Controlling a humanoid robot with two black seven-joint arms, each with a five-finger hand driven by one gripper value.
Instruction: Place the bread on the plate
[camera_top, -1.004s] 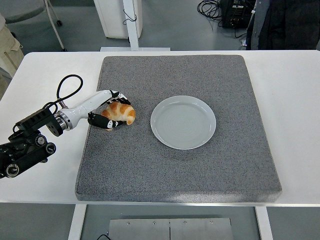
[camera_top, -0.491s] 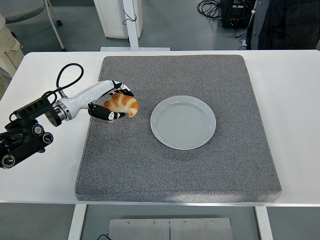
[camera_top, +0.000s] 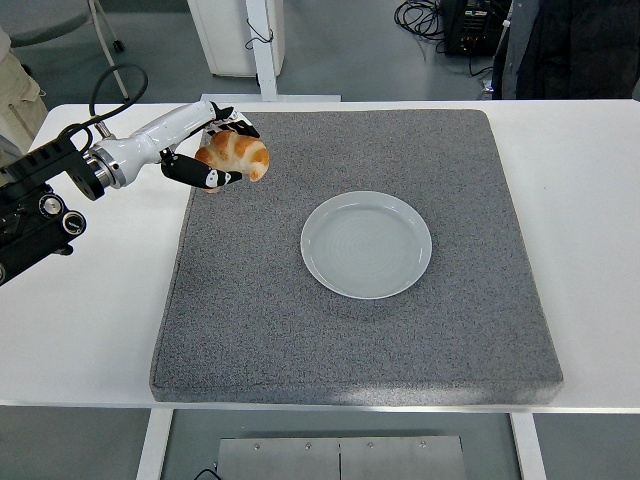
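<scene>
My left hand is shut on a golden-brown bread roll and holds it in the air over the far left part of the grey mat. The pale grey plate lies empty at the middle of the mat, to the right of and nearer than the hand. The left arm comes in from the left edge. The right arm is not in view.
The mat covers most of the white table. Dark cloth hangs at the top right behind the table. A white post and cables are on the floor beyond.
My left hand has lifted the bread off the mat and raised it up and toward the far side. The plate has not moved.
</scene>
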